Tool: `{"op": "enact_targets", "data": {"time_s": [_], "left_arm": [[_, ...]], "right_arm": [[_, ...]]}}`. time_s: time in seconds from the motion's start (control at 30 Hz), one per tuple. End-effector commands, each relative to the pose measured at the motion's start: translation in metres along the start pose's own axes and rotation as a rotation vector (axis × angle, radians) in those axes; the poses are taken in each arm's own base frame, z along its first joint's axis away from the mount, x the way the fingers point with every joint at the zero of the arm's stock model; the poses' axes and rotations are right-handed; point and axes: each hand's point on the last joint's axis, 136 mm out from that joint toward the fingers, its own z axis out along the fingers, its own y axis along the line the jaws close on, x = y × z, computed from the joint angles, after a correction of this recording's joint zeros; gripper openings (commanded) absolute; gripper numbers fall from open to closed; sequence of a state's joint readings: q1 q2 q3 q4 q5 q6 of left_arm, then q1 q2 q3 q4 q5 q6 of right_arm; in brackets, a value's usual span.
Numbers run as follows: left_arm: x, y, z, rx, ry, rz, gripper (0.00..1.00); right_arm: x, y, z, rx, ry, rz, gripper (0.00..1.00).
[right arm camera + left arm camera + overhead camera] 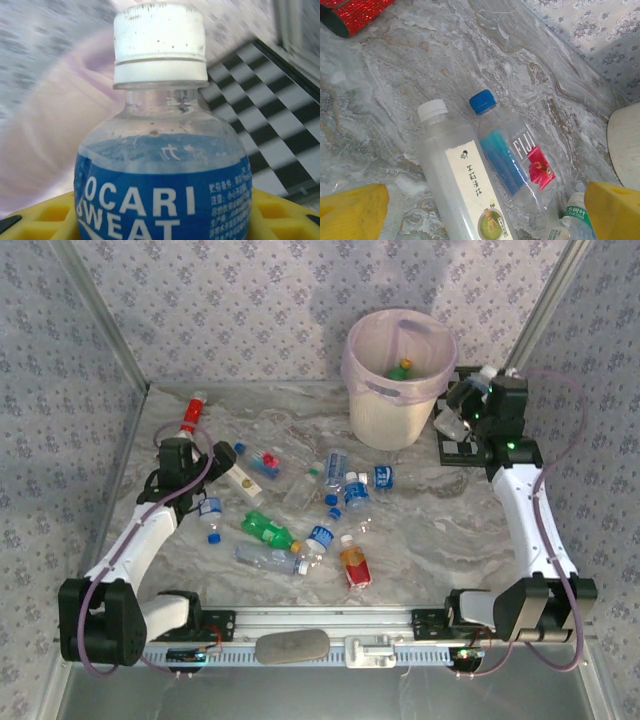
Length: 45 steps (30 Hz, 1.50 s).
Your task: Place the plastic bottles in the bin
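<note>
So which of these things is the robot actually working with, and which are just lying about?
Part of the job:
- the bin
- the Pocari Sweat bottle in the right gripper
- loose bottles on the table, such as the Fiji bottle, green bottle and orange-filled bottle

Just lying about:
- the red tube
- the checkerboard
- the grey pad at the near edge

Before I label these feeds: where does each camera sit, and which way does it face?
Top external: above and behind the arms, looking down on table and bin; both arms, left gripper and right gripper show.
Left wrist: on the left arm, looking down at a Fiji bottle between its open yellow fingers.
Right wrist: on the right arm, facing the Pocari Sweat bottle between its yellow fingers.
Shared: top and left wrist both show the Fiji bottle.
</note>
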<state>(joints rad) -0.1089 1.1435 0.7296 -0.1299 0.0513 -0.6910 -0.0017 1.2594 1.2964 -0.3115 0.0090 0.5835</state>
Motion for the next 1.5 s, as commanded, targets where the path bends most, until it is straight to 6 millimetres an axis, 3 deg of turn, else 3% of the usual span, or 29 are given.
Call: {"op": "enact_targets", "data": {"time_s": [0.0,0.1,0.3,0.43,0.57,0.8,1.07,1.23,1.47], "left_arm": [[-0.008,0.0,-0.008,0.011,-0.049,-0.008,1.0],[-0.005,0.002,-0.01,0.017,-0.055,-0.006,1.0],[0.001,0.011,-0.019,0.0,-0.067,0.021,1.0],[0.003,0.017,-0.027,-0.022,-0.075,0.032,1.0],[0.003,0.021,-0.032,-0.026,-0.093,0.043,1.0],[0.001,0.023,-0.038,-0.028,-0.115,0.063,1.0],[0.0,0.022,-0.039,-0.027,-0.124,0.069,1.0],[-0.001,0.024,-0.04,-0.031,-0.129,0.068,1.0],[-0.002,0.023,-0.039,-0.032,-0.129,0.064,1.0]], "right_arm": [[-0.038,0.046,-0.007,-0.074,-0.096,-0.103,0.48],[-0.054,0.082,0.003,-0.125,-0.127,-0.163,0.48],[-0.072,0.126,0.046,-0.197,-0.153,-0.217,0.48],[-0.066,0.153,0.081,-0.222,-0.118,-0.289,0.48],[-0.044,0.171,0.113,-0.208,-0.055,-0.372,0.48],[0.009,0.171,0.153,-0.158,0.073,-0.441,0.48],[0.057,0.155,0.174,-0.11,0.202,-0.474,0.5],[0.061,0.154,0.175,-0.105,0.216,-0.479,0.6],[0.034,0.169,0.158,-0.136,0.15,-0.465,0.87]]}}
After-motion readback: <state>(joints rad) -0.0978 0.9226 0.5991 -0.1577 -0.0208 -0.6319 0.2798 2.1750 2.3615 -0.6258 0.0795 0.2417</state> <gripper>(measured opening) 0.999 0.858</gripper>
